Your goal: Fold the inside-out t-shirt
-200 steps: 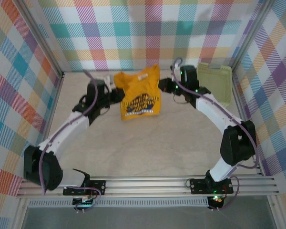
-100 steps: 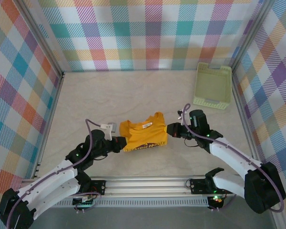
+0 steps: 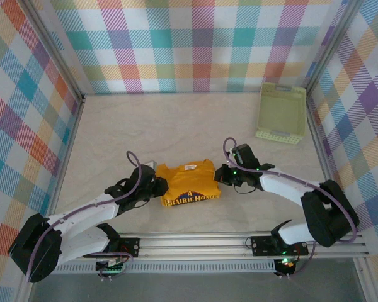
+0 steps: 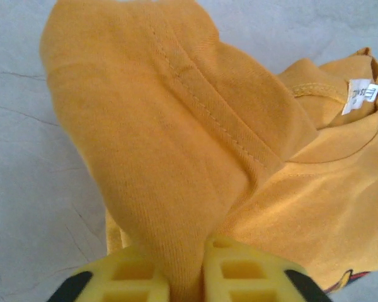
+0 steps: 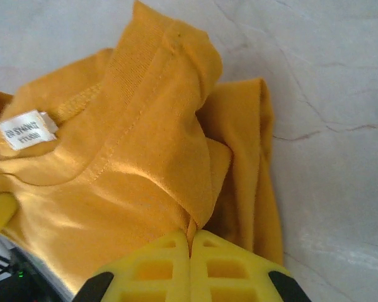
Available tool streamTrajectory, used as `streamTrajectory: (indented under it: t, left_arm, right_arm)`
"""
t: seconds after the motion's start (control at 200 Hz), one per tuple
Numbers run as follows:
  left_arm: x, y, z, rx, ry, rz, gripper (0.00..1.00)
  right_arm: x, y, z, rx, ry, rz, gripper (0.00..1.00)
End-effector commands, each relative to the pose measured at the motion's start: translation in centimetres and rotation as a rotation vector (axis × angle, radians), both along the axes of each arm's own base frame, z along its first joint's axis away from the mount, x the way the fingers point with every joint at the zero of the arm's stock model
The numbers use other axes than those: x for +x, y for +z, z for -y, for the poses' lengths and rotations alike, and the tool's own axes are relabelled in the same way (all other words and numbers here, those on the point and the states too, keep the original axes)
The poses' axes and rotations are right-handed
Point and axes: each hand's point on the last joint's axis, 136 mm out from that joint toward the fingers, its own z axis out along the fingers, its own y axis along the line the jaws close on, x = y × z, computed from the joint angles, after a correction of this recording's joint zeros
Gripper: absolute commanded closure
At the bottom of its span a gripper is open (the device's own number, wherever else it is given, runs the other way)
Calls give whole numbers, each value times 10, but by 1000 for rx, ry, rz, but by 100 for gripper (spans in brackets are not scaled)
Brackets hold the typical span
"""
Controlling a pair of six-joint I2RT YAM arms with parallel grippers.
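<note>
The t-shirt (image 3: 188, 182) is mustard yellow and lies bunched on the table near the front. Its dark print with white lettering faces up along the near edge, and its white neck tag (image 4: 359, 95) (image 5: 29, 130) shows. My left gripper (image 3: 159, 186) is at the shirt's left side. In the left wrist view, a thick fold of the shirt (image 4: 176, 126) fills the narrow gap in this gripper (image 4: 186, 255). My right gripper (image 3: 219, 175) is at the shirt's right side. In the right wrist view this gripper (image 5: 190, 238) is shut on a thin edge of the shirt (image 5: 132, 163).
A pale green plastic basket (image 3: 281, 113) stands at the back right against the checked wall. Checked walls close in the pale table (image 3: 145, 132) on three sides. The metal rail with both arm bases (image 3: 195, 244) runs along the near edge.
Both grippers carried the shirt from the far side of the table down toward the near edge. It hung in the air a second ago and now rests on the table, lettering up.
</note>
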Motion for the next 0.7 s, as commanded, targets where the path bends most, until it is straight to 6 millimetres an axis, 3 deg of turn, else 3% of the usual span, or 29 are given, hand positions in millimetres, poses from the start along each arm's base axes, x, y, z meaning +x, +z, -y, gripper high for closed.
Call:
streamTrajectory:
  t: [0.0,0.055,0.155,0.275,0.365,0.475,0.58,0.695]
  left_arm:
    - [2,0,-15,116,45,-25,69]
    - [0,3,-30,193,76,-45,55]
    - [-1,27,-50,275,132,-35,40]
    - [-4,54,-51,255,145,-19,39]
    - [-7,62,-27,208,97,-12,39]
    - [-13,60,11,166,40,-12,39]
    - [-14,34,32,127,45,-70,39]
    - [-15,-6,28,195,90,-147,40]
  right_arm:
    - [10,2,8,-81,-36,5,100]
    - [13,11,12,-109,-38,29,89]
    - [16,39,17,-132,-29,99,57]
    - [11,59,23,-217,-10,140,40]
    - [0,61,15,-293,38,151,38]
    - [-15,54,-1,-343,90,156,40]
    - [-23,26,4,-406,54,72,42]
    - [-32,-11,12,-459,27,-21,44]
